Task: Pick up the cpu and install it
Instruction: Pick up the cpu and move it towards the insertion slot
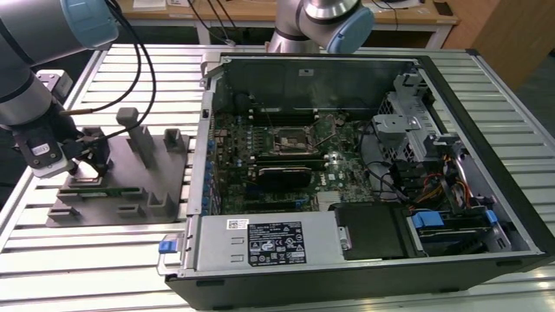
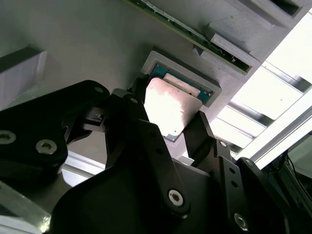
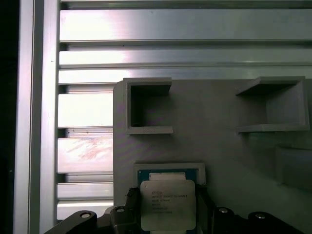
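Two black fingers [image 2: 201,130] of the tool [image 2: 168,119] clamp the cpu [image 2: 171,108] by its edges, while it sits in its recess [image 3: 168,168] in the grey holder [image 3: 214,122].

Slatted metal table [image 1: 130,71], open computer case [image 1: 347,286], grey fixture plate [image 1: 169,175]

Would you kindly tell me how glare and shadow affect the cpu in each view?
Second wrist view: glare washes out the cpu top; the end effector gripping it is silhouetted dark. First wrist view: cpu evenly lit, while the table slats glare white. Exterior view: even room light, with the case interior shaded.
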Action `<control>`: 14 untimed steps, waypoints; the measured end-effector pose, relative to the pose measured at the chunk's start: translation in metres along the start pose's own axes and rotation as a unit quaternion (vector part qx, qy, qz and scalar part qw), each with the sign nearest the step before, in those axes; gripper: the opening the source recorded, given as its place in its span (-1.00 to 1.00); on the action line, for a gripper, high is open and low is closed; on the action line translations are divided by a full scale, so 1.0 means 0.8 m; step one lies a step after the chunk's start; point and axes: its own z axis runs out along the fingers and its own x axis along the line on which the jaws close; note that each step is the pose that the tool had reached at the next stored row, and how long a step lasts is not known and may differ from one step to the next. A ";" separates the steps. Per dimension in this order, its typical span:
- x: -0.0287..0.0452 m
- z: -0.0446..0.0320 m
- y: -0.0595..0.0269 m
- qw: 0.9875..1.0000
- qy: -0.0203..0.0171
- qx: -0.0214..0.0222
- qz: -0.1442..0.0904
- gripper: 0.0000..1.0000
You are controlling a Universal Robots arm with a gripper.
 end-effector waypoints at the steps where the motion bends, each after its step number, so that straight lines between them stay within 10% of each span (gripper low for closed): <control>1: 0.0000 0.0000 0.000 1.000 0.000 0.000 0.000 0.12; 14: -0.0001 -0.0016 0.000 1.000 0.000 0.000 0.000 0.27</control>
